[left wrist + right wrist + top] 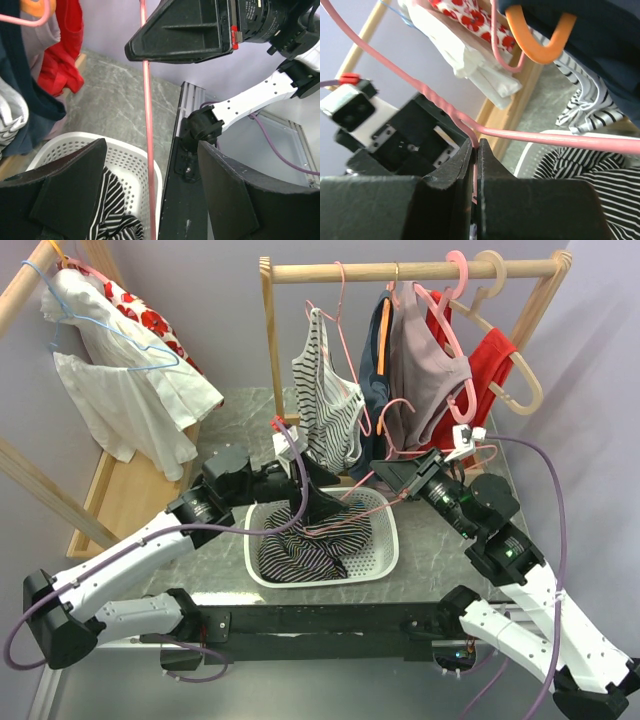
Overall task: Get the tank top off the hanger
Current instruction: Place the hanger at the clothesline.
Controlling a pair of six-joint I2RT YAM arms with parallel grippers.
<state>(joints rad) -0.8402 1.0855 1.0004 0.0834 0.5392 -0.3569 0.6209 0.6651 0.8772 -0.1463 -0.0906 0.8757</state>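
The tank top, black with white stripes, lies heaped in the white basket. It also shows in the left wrist view and the right wrist view. Just above the basket, my right gripper is shut on the thin pink wire hanger at its neck. The hanger reaches left over the cloth. My left gripper is open over the basket's far rim, and the hanger's wire runs between its fingers without touching them. Whether any cloth still hangs on the wire I cannot tell.
A wooden rail at the back carries a pale striped top, navy, mauve and red garments on hangers. A second rack at the left holds a white garment. The two grippers are close together over the basket.
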